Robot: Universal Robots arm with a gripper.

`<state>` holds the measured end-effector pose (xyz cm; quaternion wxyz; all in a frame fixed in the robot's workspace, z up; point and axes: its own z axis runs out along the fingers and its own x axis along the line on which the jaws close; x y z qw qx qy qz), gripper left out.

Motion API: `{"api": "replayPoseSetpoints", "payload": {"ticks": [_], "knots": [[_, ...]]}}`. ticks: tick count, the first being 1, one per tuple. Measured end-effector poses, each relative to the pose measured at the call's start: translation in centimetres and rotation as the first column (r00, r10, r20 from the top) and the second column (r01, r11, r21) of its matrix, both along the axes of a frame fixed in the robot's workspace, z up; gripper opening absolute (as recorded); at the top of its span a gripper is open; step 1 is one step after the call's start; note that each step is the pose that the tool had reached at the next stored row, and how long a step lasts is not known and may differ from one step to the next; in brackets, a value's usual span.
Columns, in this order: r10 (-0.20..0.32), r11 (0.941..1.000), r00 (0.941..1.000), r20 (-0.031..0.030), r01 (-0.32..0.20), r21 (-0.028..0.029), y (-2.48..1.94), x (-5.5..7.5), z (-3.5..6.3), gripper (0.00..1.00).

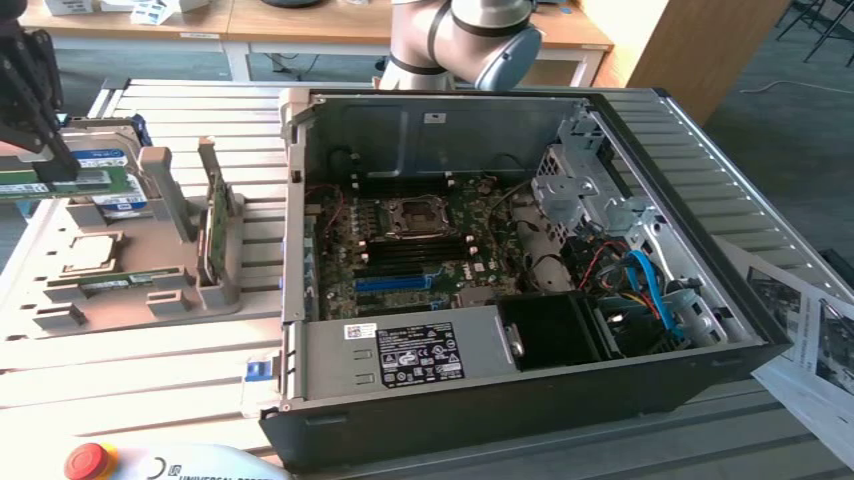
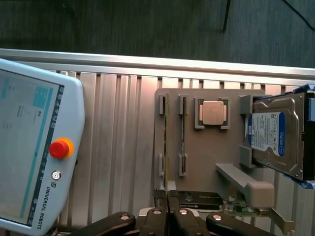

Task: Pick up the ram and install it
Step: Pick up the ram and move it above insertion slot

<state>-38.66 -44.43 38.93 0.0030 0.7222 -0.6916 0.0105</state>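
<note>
Pincer [image 1: 54, 165] shut tight on the ram [image 1: 60, 185], held over the grey parts tray [image 1: 30, 275].
Exterior view: both sit at the far left, well apart from the open computer case [image 1: 534, 415]. Wrist view: the fingertips [image 2: 158, 219] pinch the ram [image 2: 167, 147], seen edge-on, at the tray's left side.

I work in a robotics lab or workshop: a slatted aluminium bench [image 1: 174, 105] carries an opened computer case [image 1: 534, 415] and a grey parts fixture [image 2: 206, 150], a teach pendant [image 2: 29, 147] lies alongside, and wooden desks [image 1: 307, 22] stand behind.
</note>
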Motion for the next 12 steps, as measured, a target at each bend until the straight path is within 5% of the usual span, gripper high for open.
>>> {"api": "replayPoseSetpoints", "payload": {"ticks": [12], "knots": [[0.000,1.0000,1.0000,-0.0039,0.000,0.0000,-0.10,2.7,0.00,0.12]]}}
